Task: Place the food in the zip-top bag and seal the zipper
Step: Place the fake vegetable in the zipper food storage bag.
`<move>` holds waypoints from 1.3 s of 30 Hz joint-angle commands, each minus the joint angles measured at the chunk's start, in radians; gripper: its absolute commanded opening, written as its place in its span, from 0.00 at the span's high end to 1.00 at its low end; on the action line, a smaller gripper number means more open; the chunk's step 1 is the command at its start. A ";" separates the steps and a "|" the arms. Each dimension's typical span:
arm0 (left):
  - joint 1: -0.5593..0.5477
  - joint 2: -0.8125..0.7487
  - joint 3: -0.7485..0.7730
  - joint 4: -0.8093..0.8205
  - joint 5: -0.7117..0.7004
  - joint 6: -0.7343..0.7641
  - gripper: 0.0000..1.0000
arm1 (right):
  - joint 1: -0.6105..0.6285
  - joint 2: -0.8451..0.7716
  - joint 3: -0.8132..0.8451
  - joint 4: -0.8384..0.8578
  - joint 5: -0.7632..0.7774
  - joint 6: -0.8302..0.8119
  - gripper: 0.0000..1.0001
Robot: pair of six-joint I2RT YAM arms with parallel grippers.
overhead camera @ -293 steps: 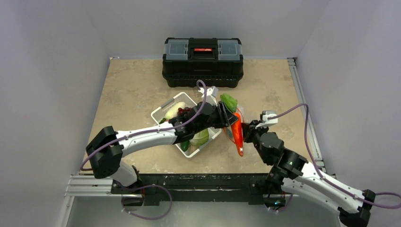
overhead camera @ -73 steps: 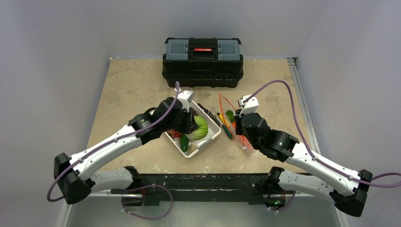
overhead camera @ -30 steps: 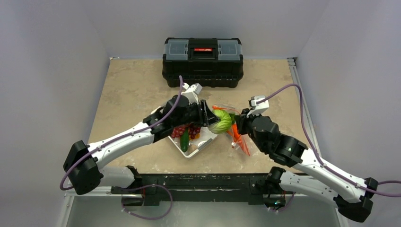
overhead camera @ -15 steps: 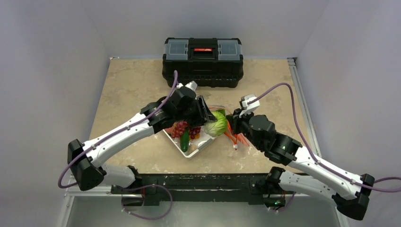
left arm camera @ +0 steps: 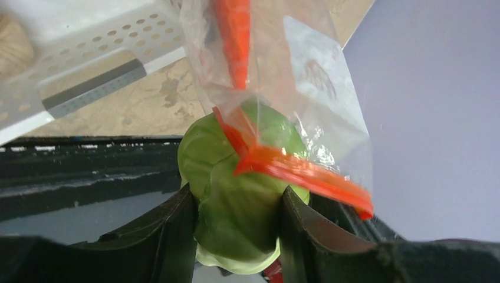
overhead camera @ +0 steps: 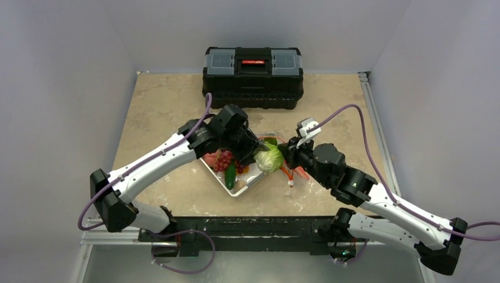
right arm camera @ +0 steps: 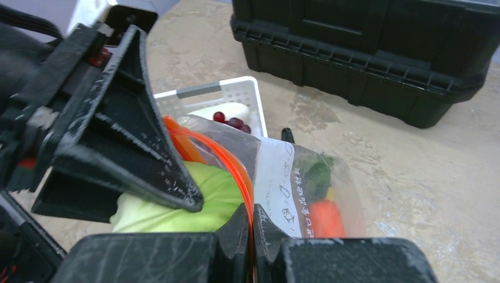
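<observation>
The bench (overhead camera: 159,112) carries a black toolbox (overhead camera: 252,78) well beyond both end effectors. A white basket (overhead camera: 236,190) sits below the left end effector (overhead camera: 258,154).

The zip-top bag (left arm camera: 306,76) hangs from the right end effector (right arm camera: 252,230), which is clenched on the bag's mouth edge at the zipper (left arm camera: 301,171). A carrot (right arm camera: 327,218) already lies inside. The left end effector is grasping the cabbage (left arm camera: 236,200), held against the mouth just ahead of the right fingertips.

The step in hand appears to be inserting the cabbage. The zipper strip crosses the cabbage's face, so the mouth looks only partly spread.
- Tilt the cabbage under the strip and advance it along the bag.
- Release once its widest part has passed the zipper.

The end effectors stand almost touching, so there is little side room between them. Open bench lies to the right of the right end effector. The basket rim lies close below the left one.

Grapes (overhead camera: 226,159) and a cucumber (overhead camera: 230,174) lie in the basket.
</observation>
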 commanded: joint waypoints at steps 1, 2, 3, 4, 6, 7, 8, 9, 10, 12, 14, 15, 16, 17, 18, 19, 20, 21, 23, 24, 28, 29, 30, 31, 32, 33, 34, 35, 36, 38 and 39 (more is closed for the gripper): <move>0.050 0.027 0.077 -0.042 0.078 -0.195 1.00 | 0.013 -0.041 -0.009 0.052 -0.123 -0.024 1.00; 0.053 0.019 0.052 0.011 0.081 -0.216 1.00 | 0.013 -0.040 -0.007 0.039 -0.119 -0.022 1.00; 0.053 -0.009 0.007 0.088 0.080 -0.246 1.00 | 0.013 -0.038 -0.005 0.026 -0.117 -0.021 1.00; 0.048 -0.034 -0.039 0.177 0.072 -0.267 1.00 | 0.013 -0.036 -0.005 0.016 -0.116 -0.020 1.00; 0.042 -0.076 -0.091 0.229 0.028 -0.299 1.00 | 0.013 -0.037 -0.008 0.007 -0.101 -0.011 1.00; 0.042 -0.094 -0.092 0.208 -0.015 -0.300 1.00 | 0.013 -0.038 -0.008 0.007 -0.098 -0.006 1.00; 0.040 -0.112 -0.092 0.191 -0.056 -0.303 1.00 | 0.013 -0.036 -0.006 0.008 -0.100 -0.002 1.00; 0.039 -0.128 -0.095 0.174 -0.081 -0.314 1.00 | 0.013 -0.033 -0.005 0.010 -0.110 0.001 1.00; 0.039 -0.142 -0.104 0.171 -0.110 -0.335 1.00 | 0.013 -0.024 -0.004 0.017 -0.133 0.003 1.00; 0.037 -0.149 -0.109 0.136 -0.144 -0.394 1.00 | 0.014 -0.012 -0.003 0.029 -0.172 0.000 1.00; 0.040 -0.126 -0.074 0.064 -0.151 -0.447 1.00 | 0.024 -0.010 -0.015 0.049 -0.195 -0.014 1.00; 0.046 -0.109 -0.050 0.038 -0.146 -0.462 1.00 | 0.032 -0.012 -0.016 0.052 -0.193 -0.023 1.00; 0.050 -0.091 -0.034 0.022 -0.147 -0.467 1.00 | 0.041 -0.013 -0.016 0.055 -0.187 -0.027 1.00; 0.051 -0.071 -0.018 0.006 -0.151 -0.468 1.00 | 0.047 -0.017 -0.015 0.055 -0.183 -0.031 1.00; 0.051 -0.051 0.001 -0.015 -0.160 -0.465 1.00 | 0.051 -0.019 -0.012 0.059 -0.184 -0.031 1.00; 0.051 -0.028 0.024 -0.039 -0.165 -0.449 1.00 | 0.052 -0.022 -0.009 0.063 -0.183 -0.030 1.00; 0.049 -0.001 0.052 -0.073 -0.163 -0.431 1.00 | 0.051 -0.027 -0.007 0.071 -0.178 -0.026 1.00; 0.044 0.029 0.079 -0.113 -0.159 -0.417 1.00 | 0.052 -0.030 -0.003 0.074 -0.169 -0.024 1.00; 0.027 0.074 0.107 -0.145 -0.172 -0.388 1.00 | 0.052 -0.025 0.012 0.071 -0.166 -0.033 1.00; 0.020 0.109 0.122 -0.158 -0.180 -0.369 1.00 | 0.052 -0.020 0.021 0.064 -0.159 -0.040 1.00; 0.027 0.200 0.194 -0.200 -0.101 -0.265 1.00 | 0.052 0.010 0.034 0.039 -0.096 -0.054 1.00; 0.013 0.209 0.223 -0.212 -0.125 -0.222 1.00 | 0.052 0.019 0.038 0.019 -0.057 -0.030 1.00; -0.010 0.215 0.257 -0.234 -0.190 -0.180 1.00 | 0.052 0.023 0.043 -0.003 -0.017 -0.014 1.00; -0.030 0.222 0.290 -0.239 -0.243 -0.120 1.00 | 0.052 0.018 0.047 -0.014 0.006 -0.011 1.00; -0.042 0.230 0.316 -0.247 -0.268 -0.073 1.00 | 0.052 0.006 0.046 -0.019 0.017 -0.009 1.00; -0.053 0.234 0.331 -0.257 -0.270 -0.045 1.00 | 0.052 -0.009 0.043 -0.014 0.018 -0.001 1.00; -0.060 0.229 0.319 -0.230 -0.265 -0.003 1.00 | 0.052 -0.023 0.036 0.005 0.013 0.005 1.00; -0.070 0.218 0.299 -0.181 -0.263 0.043 1.00 | 0.052 -0.035 0.033 0.009 0.021 0.008 1.00; -0.080 0.200 0.273 -0.148 -0.270 0.074 1.00 | 0.052 -0.039 0.035 0.002 0.034 0.014 1.00; -0.106 0.153 0.203 -0.038 -0.294 0.168 1.00 | 0.052 -0.031 0.044 -0.020 0.054 0.033 1.00; -0.121 0.128 0.167 0.007 -0.320 0.186 1.00 | 0.052 -0.023 0.048 -0.032 0.057 0.047 1.00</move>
